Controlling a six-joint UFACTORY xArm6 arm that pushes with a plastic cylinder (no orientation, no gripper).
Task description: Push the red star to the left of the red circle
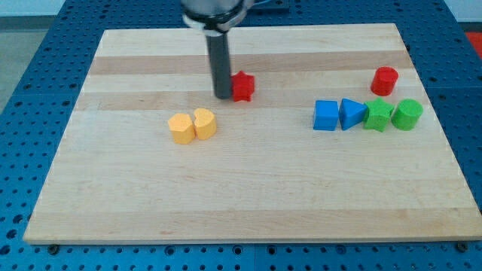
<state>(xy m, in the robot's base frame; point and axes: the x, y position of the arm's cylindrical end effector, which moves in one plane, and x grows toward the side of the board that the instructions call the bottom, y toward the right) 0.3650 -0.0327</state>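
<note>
A pale wooden board (248,188) lies on a blue pegboard. My tip (224,96) presses against the left side of the red star (242,86), upper centre of the frame. The red circle (384,80) stands far right, with bare board between them and the board's edge near it.

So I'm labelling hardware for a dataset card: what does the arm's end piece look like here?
A straight, dark grey-black cylindrical rod with a smooth, slightly glossy surface, hanging from a wider light grey round mount at the view's top edge. My tip is plain and blunt, with no markings. No cables or labels show; the rest of the arm is out of frame.
</note>
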